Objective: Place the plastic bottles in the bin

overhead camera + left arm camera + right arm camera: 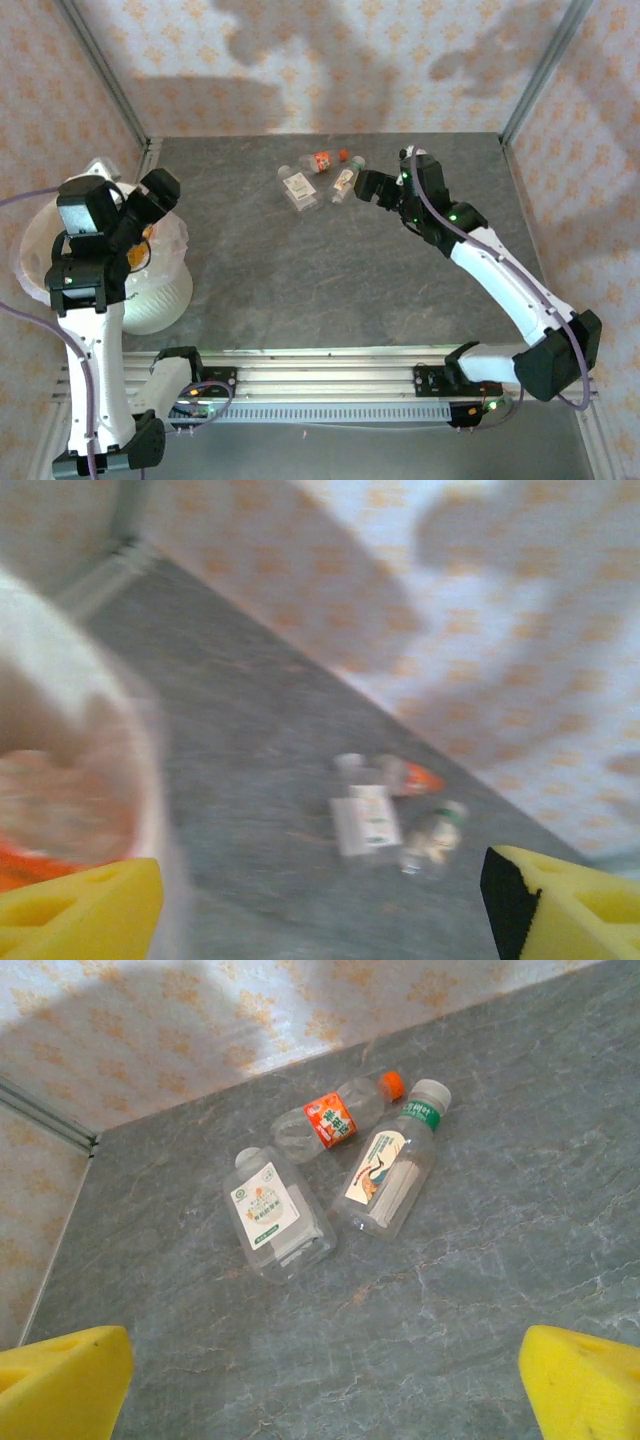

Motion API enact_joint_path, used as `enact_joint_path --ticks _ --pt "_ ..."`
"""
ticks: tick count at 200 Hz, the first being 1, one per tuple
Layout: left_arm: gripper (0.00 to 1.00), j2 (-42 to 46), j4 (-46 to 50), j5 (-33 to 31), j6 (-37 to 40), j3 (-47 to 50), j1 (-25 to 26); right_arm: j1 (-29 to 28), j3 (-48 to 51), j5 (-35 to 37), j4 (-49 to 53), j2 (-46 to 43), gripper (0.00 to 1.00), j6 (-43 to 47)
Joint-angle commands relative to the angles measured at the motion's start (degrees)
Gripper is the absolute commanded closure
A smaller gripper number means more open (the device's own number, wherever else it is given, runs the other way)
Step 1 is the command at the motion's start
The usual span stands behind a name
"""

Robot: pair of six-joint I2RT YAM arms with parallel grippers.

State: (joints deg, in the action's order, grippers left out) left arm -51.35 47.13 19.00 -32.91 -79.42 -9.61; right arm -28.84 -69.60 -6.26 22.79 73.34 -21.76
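Lying close together on the table (pixel 300 280), three plastic bottles (pixel 385 1175) sit just before the wide-open right gripper (pixel 320 1390). They look light, slippery and squashy, so grab one round its middle. The left gripper (pixel 320 900) is wide open by the bin (pixel 160 295).

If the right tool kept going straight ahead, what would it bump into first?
Probably the green-necked bottle lying just ahead of the right tool. The square bottle beside it looks nearly as close, so depth is uncertain.
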Motion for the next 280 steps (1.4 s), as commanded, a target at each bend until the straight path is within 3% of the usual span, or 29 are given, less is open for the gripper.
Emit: enact_joint_path --ticks 1,15,57,81,113,172,199,226,280 --pt "0.08 -0.38 -7.65 6.46 -5.98 1.46 5.5 0.0 0.19 -0.44 -2.41 1.54 0.01 -2.84" --pt "0.01 -1.47 -7.99 2.29 -5.01 1.18 11.33 0.01 0.04 -0.7 -2.82 2.71 0.01 -3.7" --pt "0.0 -9.19 -11.28 -1.8 -4.89 -1.01 25.41 0.01 -0.09 -1.18 -1.97 5.48 0.01 -4.46" --pt "0.0 -15.35 -11.0 -10.79 -4.59 -4.03 33.92 -0.03 0.97 -0.06 -1.59 4.89 0.01 -4.85" --pt "0.0 -28.03 -6.72 -17.93 -4.82 -13.3 40.44 0.34 3.35 2.71 -2.32 1.98 0.01 -5.41" --pt "0.0 -47.08 -8.47 -23.66 -7.81 -21.44 41.76 1.92 9.17 7.6 -0.42 -9.0 0.01 -2.36" --pt "0.0 -54.9 -4.7 -30.94 -7.52 -25.66 40.97 2.9 11.09 8.64 2.18 -13.11 0.01 -1.29" --pt "0.0 -65.22 -1.38 -27.97 -7.86 -31.46 38.48 3.39 12.43 8.98 3.3 -15.77 0.01 -1.3" --pt "0.0 -79.37 8.5 -31.46 -8.26 -46.32 36.41 3.67 13.34 10.51 5.76 -19.49 0.01 -0.41"
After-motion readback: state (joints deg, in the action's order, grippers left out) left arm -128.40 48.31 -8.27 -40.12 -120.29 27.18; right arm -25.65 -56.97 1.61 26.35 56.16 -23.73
